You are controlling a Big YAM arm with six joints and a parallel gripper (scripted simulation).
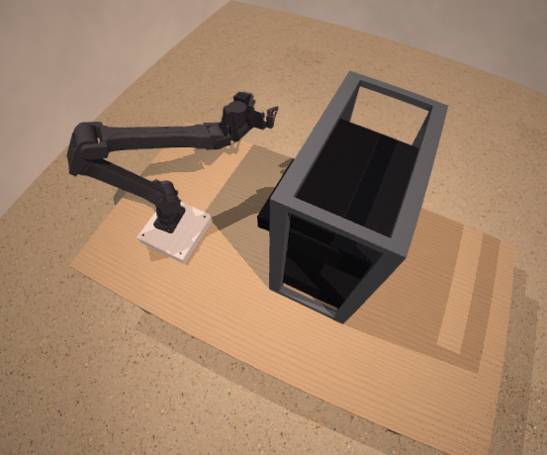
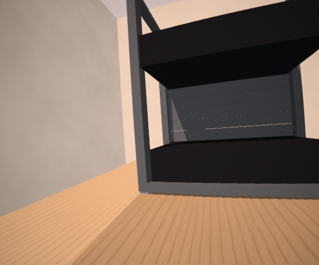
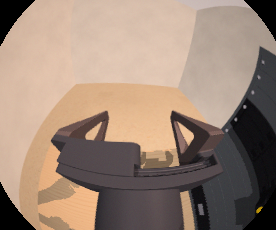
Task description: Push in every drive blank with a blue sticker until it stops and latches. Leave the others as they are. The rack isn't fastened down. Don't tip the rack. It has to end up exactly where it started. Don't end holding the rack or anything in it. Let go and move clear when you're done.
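Grey rack (image 1: 281,232) unfastened, likely tippy; push blanks low, square, gently. Gripper (image 1: 270,117) beside rack, apart, jaws wide, empty. Stickers unseen.

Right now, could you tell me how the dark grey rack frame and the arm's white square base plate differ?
The dark grey open-frame rack stands tall, while the white square base plate lies flat and low. The rack holds black panels inside; the plate carries the black arm, whose open tool hangs empty, apart from the rack. Both rest on the striped wooden board.
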